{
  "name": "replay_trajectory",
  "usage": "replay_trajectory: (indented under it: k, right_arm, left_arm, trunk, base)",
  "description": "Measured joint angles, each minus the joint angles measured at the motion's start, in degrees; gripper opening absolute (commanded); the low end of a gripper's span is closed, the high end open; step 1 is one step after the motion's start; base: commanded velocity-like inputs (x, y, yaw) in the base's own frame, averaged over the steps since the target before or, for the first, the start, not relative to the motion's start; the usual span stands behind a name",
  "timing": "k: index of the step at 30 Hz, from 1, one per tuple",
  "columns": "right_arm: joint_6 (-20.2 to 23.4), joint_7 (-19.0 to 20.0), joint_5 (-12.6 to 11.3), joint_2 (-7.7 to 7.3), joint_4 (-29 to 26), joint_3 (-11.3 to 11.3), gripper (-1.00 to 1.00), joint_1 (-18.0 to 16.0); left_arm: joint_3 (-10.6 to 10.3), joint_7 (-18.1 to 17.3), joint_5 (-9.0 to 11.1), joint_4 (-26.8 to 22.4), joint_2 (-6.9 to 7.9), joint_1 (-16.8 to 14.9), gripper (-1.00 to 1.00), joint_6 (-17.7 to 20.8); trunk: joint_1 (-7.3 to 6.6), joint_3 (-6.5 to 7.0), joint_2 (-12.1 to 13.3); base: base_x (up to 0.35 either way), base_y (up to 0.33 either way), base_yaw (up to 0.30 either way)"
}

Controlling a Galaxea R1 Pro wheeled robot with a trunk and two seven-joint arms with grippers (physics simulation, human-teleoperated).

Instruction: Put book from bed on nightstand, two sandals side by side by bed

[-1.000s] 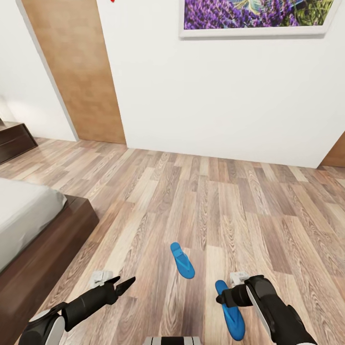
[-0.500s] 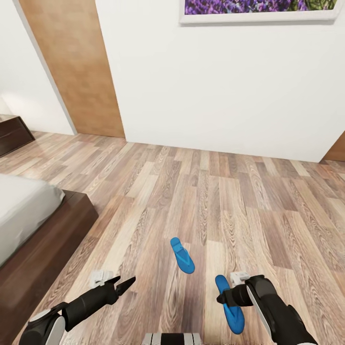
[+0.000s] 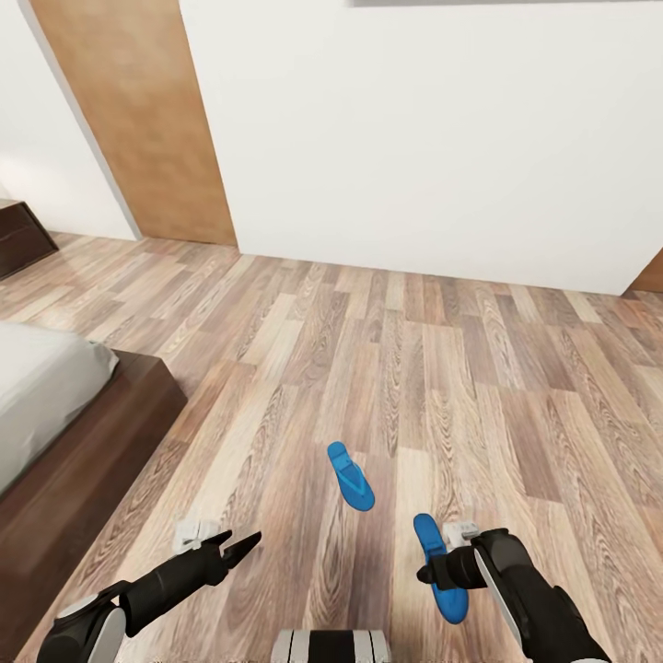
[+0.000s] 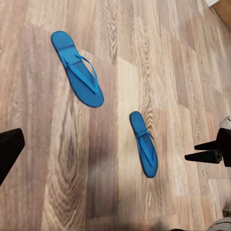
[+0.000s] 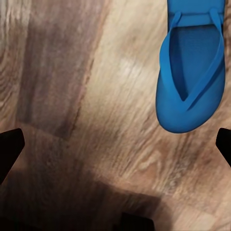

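Head camera has tipped down; sandals (image 3: 351, 475) lie apart, well off the bed (image 3: 55, 405) — both grippers (image 3: 241, 547) open, empty.

No legible text, label, brand, number or sign on anything in view.

The head camera is looking forward and down across the brown wood-plank floor (image 3: 414, 368) toward the far plain white wall (image 3: 414, 138). Both wrist cameras are pointing down at that floor, the right one sitting much nearer. All three views are sharing the right-hand bright blue flat flip-flop (image 3: 440, 582) (image 4: 144, 150) (image 5: 191, 72).
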Motion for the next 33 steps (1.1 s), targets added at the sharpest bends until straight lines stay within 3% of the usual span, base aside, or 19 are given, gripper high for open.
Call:
replay_trajectory:
  k: [10,19,25,27,29,33]
  right_arm:
    - [0.0,-0.04,0.0,0.0,-0.06,-0.04,1.0,0.0]
    - [0.0,-0.04,-0.01,-0.02,-0.56,-0.08,1.0,0.0]
    - [0.0,-0.19,0.62,-0.03,-3.98,-0.44,1.0,0.0]
    - [0.0,-0.26,2.09,-0.03,-5.23,-0.5,1.0,0.0]
    - [-0.01,-0.3,7.38,0.1,-7.0,-0.52,1.0,0.0]
    - [-0.02,-0.26,11.08,0.21,-7.7,-0.52,1.0,0.0]
  left_arm:
    - [0.0,0.0,0.02,0.01,0.0,0.0,1.0,0.0]
    - [-0.02,0.0,0.03,0.01,-0.08,0.0,1.0,0.0]
    - [-0.02,0.0,0.04,0.01,-0.09,0.0,1.0,0.0]
    - [-0.04,0.0,0.03,0.01,-0.09,0.0,1.0,0.0]
    - [-0.04,0.0,0.04,0.01,-0.09,0.0,1.0,0.0]
    - [-0.06,0.0,0.03,0.04,-0.09,0.0,1.0,0.0]
  trunk:
    - [0.26,-2.22,-0.13]
    - [0.25,-2.22,-0.14]
    - [0.25,-2.22,-0.14]
    - [0.25,-2.22,-0.14]
    - [0.25,-2.22,-0.14]
    - [0.25,-2.22,-0.14]
  base:
    - [0.0,0.0,0.0]
    - [0.0,0.0,0.0]
    - [0.0,0.0,0.0]
    - [0.0,0.0,0.0]
    - [0.0,0.0,0.0]
    - [0.0,0.0,0.0]
